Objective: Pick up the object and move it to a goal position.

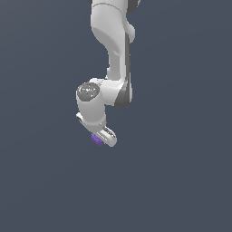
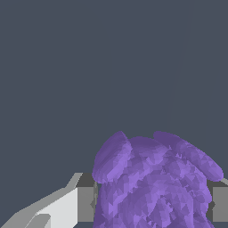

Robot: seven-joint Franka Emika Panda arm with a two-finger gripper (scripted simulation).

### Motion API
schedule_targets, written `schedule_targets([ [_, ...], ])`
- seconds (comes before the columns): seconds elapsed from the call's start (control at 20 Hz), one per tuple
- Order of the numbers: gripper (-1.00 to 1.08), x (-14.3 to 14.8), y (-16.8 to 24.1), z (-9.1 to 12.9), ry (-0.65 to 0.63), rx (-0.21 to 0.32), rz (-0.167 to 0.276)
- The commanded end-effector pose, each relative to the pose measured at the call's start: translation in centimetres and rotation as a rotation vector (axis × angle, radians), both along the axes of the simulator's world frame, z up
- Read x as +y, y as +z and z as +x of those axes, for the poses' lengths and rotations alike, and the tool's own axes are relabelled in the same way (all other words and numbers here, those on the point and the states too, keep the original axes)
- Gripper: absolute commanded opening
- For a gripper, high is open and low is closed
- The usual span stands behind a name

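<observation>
The purple bumpy lump (image 1: 96, 139) shows as a small patch just under the white gripper (image 1: 100, 138) in the exterior view. In the wrist view the lump (image 2: 153, 182) fills the space between the two grey finger pads (image 2: 85, 204), which press on both of its sides. The gripper is shut on the lump. The arm hangs down from above with its wrist bent, and the gripper body hides most of the lump in the exterior view.
Plain dark grey-blue background all around in both views. No other objects, edges or markers show.
</observation>
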State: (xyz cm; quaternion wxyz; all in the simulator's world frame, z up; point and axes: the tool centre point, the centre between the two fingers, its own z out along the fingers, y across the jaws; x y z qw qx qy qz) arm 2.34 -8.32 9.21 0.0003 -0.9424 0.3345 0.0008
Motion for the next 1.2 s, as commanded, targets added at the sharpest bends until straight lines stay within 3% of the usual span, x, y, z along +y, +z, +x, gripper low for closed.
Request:
schedule_targets([
  [0.0, -1.00, 0.0, 2.0, -0.6, 0.000, -0.001, 0.000],
  [0.65, -1.00, 0.1, 13.3, -3.7, -0.001, -0.001, -0.001],
  [1.15, -1.00, 0.1, 16.5, -4.3, 0.000, -0.001, -0.001],
])
